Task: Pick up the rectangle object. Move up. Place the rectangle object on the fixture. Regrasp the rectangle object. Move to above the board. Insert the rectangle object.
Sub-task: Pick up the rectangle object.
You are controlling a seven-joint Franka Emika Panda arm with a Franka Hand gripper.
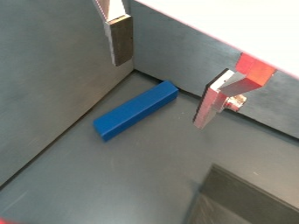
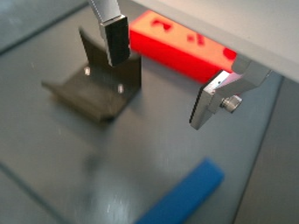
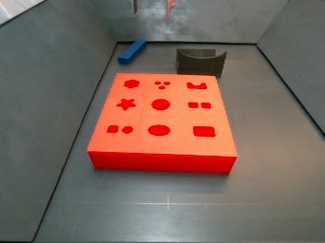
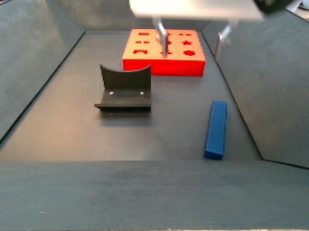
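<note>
Wrist view: fingers (image 1: 163,74) spread wide, empty | rectangle object (image 1: 135,110) flat on floor

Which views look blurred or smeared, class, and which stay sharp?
A wrist view is smeared: the bar and fixture look soft, floor streaked. A side view blurs the gripper above the board. The other side view shows the board sharp.

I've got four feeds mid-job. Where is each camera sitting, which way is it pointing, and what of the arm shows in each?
Wrist view: looks down between the open gripper fingers at the rectangle object lying on the floor.
Wrist view: same gripper, facing the fixture and the board; bar at the frame's edge.
Side view: beyond the board's near end, looking along it; gripper barely at top.
Side view: opposite end, bar nearest, board farthest.
Both side views share board, fixture and bar.
</note>
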